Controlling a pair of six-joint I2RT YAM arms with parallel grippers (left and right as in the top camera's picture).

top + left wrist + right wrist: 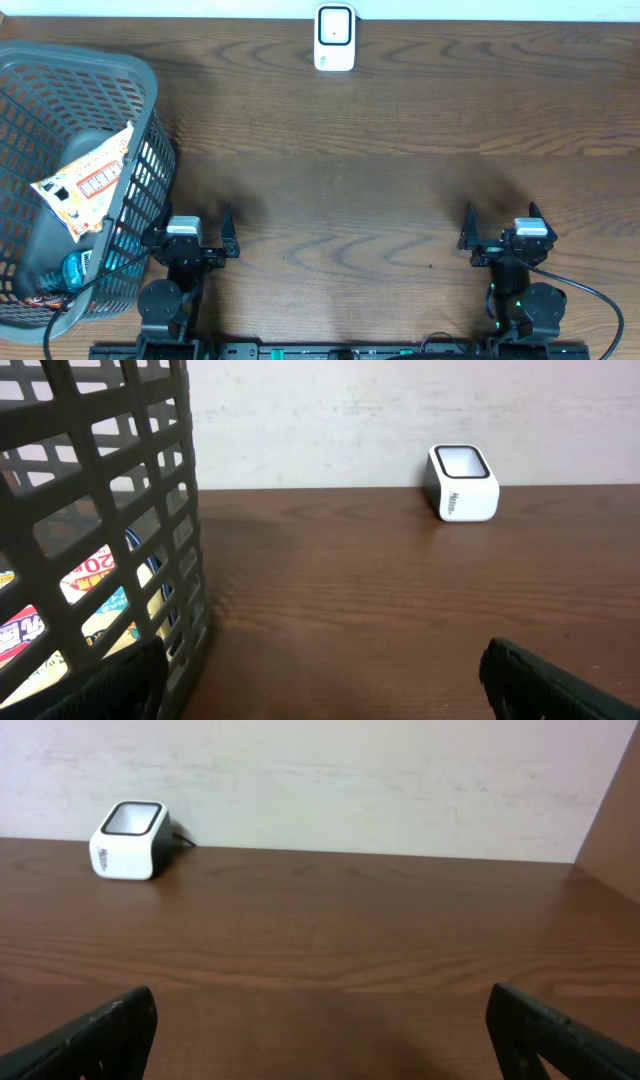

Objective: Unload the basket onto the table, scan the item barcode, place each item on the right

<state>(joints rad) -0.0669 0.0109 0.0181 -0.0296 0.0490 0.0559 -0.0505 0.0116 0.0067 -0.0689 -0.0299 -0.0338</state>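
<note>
The white barcode scanner (pixel 334 37) stands at the table's far edge, centre; it also shows in the left wrist view (pixel 463 482) and the right wrist view (pixel 128 840). An item, an orange-and-white printed packet (pixel 88 180), lies inside the grey mesh basket (pixel 152 85) at the left, visible through the basket wall (pixel 85 575). My left gripper (pixel 192 222) (pixel 325 690) is open and empty right beside the basket. My right gripper (pixel 502 215) (pixel 322 1040) is open and empty at the near right.
A blue-capped thing (pixel 75 268) lies lower in the basket. The basket wall (pixel 150 480) stands against my left gripper's left finger (pixel 125 682). Brown wood table (pixel 350 180) stretches between the grippers and the scanner.
</note>
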